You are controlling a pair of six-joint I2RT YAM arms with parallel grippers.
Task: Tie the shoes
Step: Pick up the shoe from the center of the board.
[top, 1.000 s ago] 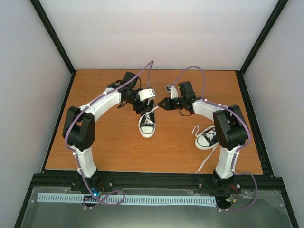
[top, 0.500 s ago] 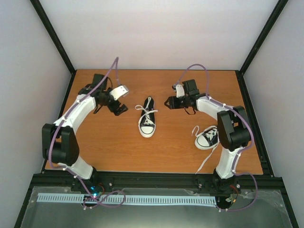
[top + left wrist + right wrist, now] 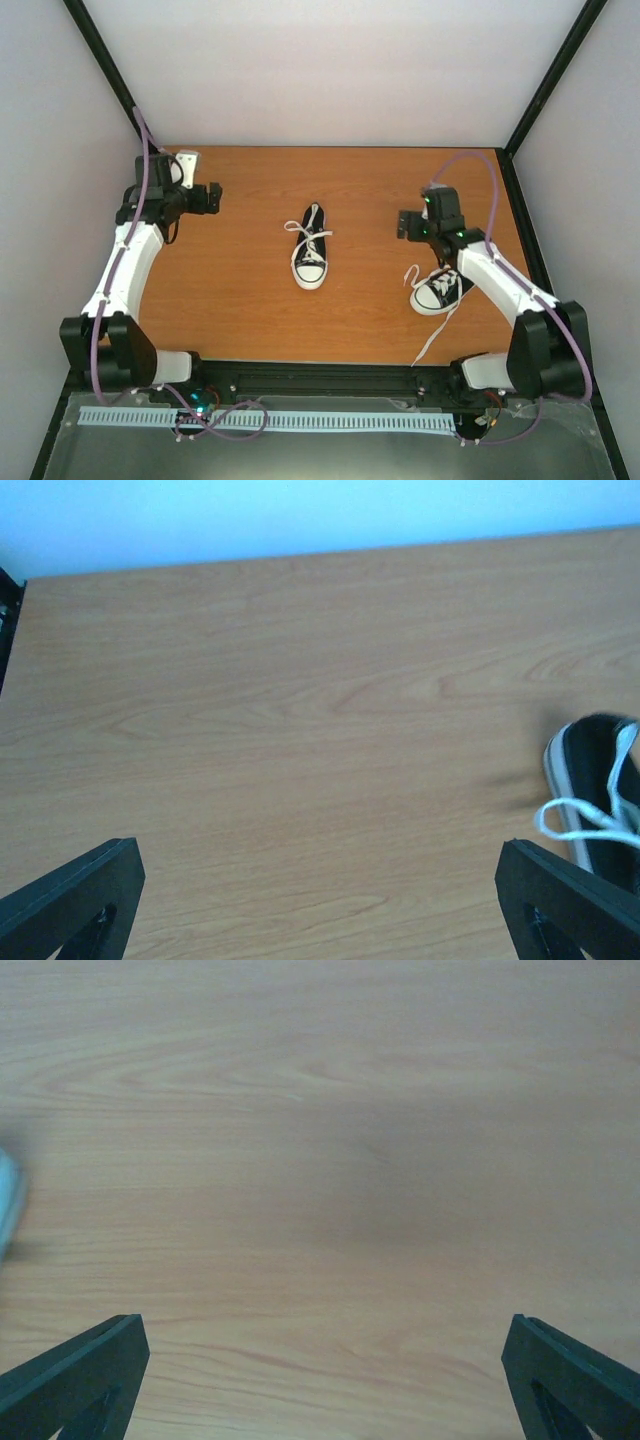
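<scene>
Logged mid-frame in the top view: black canvas low-top sneaker with white rubber toe cap (image 3: 310,258), flat on the orange-brown wooden table (image 3: 230,310). Toe toward the bottom of the frame, heel toward the top. White laces crossed in loops over the tongue; knotted or not, cannot tell at this size.

Logged at lower right of the same view: second black canvas sneaker (image 3: 436,291), toe toward lower left, partly under the white forearm (image 3: 495,275) of the right arm. Long white lace (image 3: 433,340) loose, trailing from it toward the bottom edge of the table. Another lace end curling up at its upper left.

Left pincer (image 3: 214,197): upper left of the frame, pointing right, spread wide, holding nothing. Well apart from the centre sneaker, up and left of it. In the left wrist view, black fingers (image 3: 70,895) in the two bottom corners with wood between. One rounded end of the sneaker and a lace loop at the right edge, just above the right-hand finger.

Right pincer (image 3: 404,226): right of centre, pointing left, spread wide, holding nothing. Near the second sneaker, just above it in the frame, not touching. Centre sneaker apart to its left. In the right wrist view, wood grain between the corner fingers, plus a pale blur (image 3: 8,1200) at the left edge, not identifiable.
</scene>
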